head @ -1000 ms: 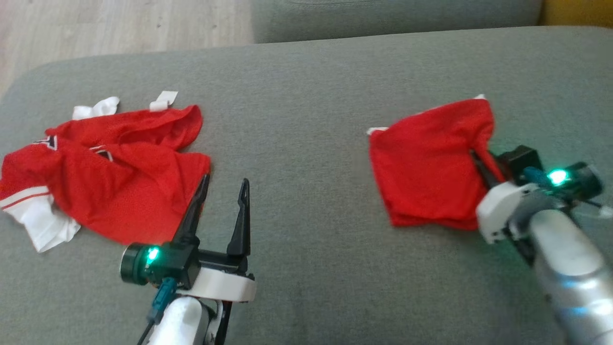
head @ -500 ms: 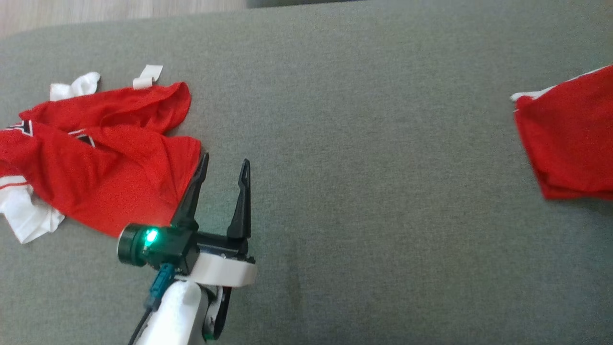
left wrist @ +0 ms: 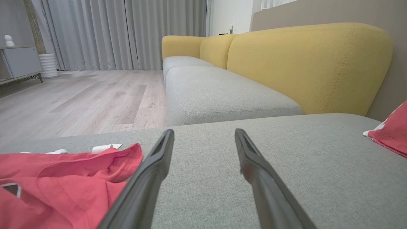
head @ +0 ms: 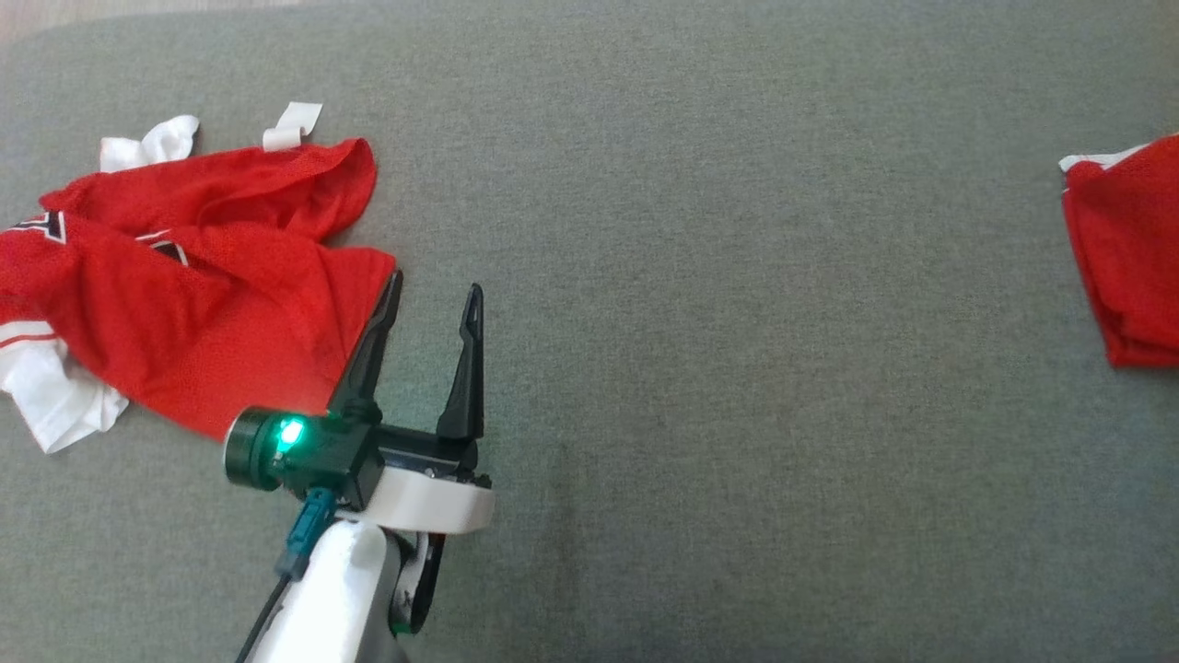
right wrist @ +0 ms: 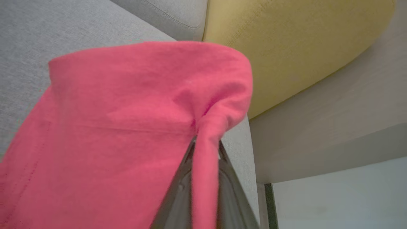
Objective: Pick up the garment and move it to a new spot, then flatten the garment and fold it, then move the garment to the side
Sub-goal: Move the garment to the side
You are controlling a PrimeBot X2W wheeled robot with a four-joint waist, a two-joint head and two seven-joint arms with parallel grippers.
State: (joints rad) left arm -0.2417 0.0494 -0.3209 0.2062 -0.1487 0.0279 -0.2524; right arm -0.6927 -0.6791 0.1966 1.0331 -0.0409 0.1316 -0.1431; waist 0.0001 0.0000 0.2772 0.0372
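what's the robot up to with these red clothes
The right gripper is shut on a pinched-up fold of the folded red garment, which lies at the right end of the grey sofa cushion. The left gripper hangs open and empty next to a crumpled red and white jersey at the left end.

Two long black tapered jaws, black camera barrel [head: 250, 449], green LED [head: 291, 433], white collar [head: 433, 508], teal cable plug [head: 309, 541], pale forearm [head: 330, 603]
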